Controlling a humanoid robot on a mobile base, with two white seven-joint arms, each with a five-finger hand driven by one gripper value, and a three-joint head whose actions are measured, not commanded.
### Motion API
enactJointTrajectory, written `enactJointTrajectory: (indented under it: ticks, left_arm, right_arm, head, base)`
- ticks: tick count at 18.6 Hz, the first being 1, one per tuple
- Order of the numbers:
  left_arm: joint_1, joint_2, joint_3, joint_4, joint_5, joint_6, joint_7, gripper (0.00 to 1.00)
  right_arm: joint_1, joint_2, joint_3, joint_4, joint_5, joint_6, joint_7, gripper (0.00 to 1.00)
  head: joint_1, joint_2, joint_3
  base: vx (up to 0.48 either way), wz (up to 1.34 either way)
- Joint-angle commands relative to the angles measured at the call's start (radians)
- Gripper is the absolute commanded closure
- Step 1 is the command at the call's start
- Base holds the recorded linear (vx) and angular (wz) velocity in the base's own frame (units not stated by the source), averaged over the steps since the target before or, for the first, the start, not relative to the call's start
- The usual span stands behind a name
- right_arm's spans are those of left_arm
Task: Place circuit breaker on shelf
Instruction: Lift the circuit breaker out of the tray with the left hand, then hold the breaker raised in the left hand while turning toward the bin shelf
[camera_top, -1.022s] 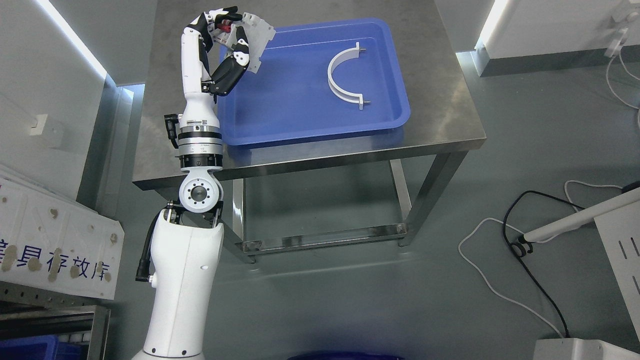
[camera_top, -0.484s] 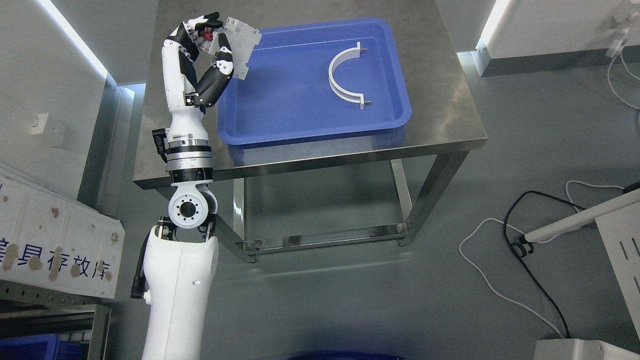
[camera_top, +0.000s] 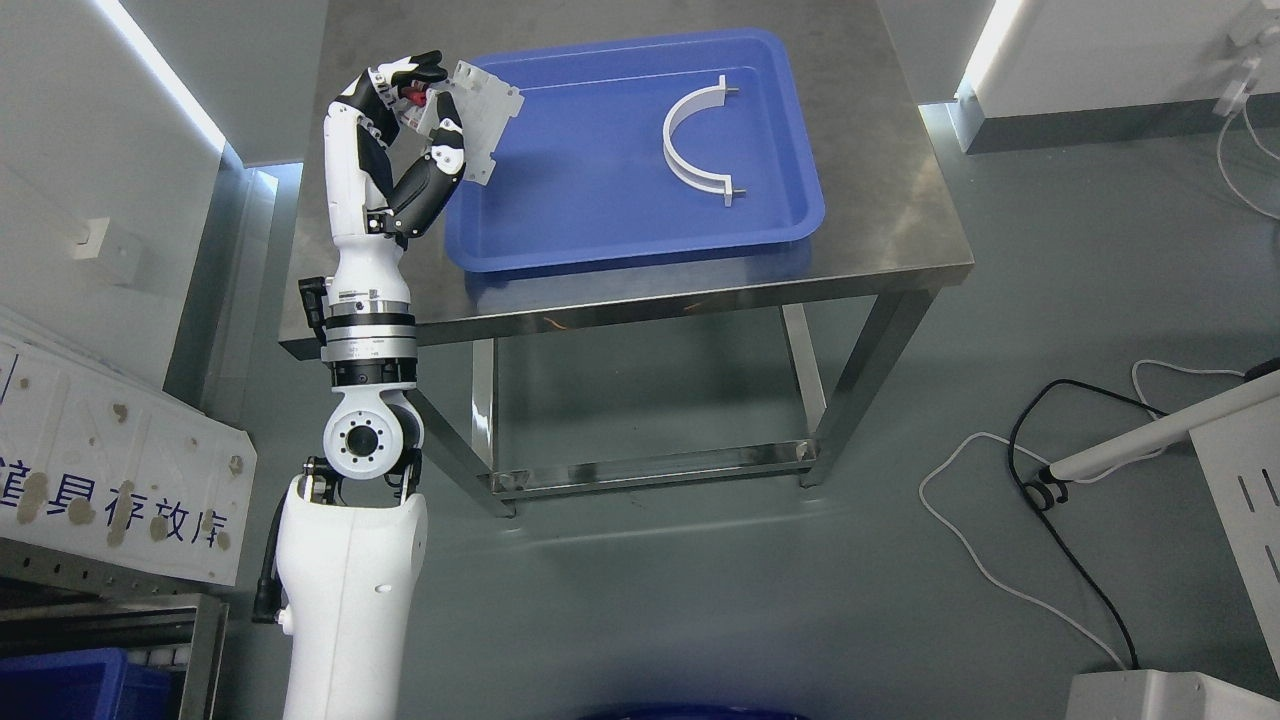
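My left hand (camera_top: 425, 105) is raised over the left rim of the blue tray (camera_top: 560, 250), its fingers curled around a white circuit breaker (camera_top: 478, 118) with a small red part near the fingertips. The breaker is lifted off the tray and tilted. My left arm rises from the bottom left of the picture. The right arm does not show. At the lower left corner stands a metal shelf frame (camera_top: 120, 610), only partly in view.
A white half-ring clamp (camera_top: 690, 145) lies in the tray on the steel table (camera_top: 900, 200). A white signboard (camera_top: 110, 480) leans at the left. A blue bin (camera_top: 60, 690) sits in the shelf. Cables (camera_top: 1010, 470) trail over the floor at right.
My left hand has carried the breaker leftward from above the tray's corner to above its left rim. The whole picture has shifted slightly, so the camera moved too.
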Motion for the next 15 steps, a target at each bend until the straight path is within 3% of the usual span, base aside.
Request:
enactJointTrajectory:
  ticks: [1,15]
  left_arm:
    - [0.045,0.017,0.016,-0.043,0.002,0.004,-0.035,0.98]
    - [0.1,0.017,0.076,-0.045,0.002,-0.02,-0.125,0.98]
  right_arm:
    - [0.015,-0.017,0.0,0.0,0.001,-0.043,-0.001,0.0]
    - [0.015,-0.017,0.0,0.0,0.001,-0.043,-0.001,0.0]
  head:
    - [0.0,0.0,0.0]
    - [0.0,0.0,0.0]
  base:
    - [-0.098,0.02]
    - [-0.084,-0.03]
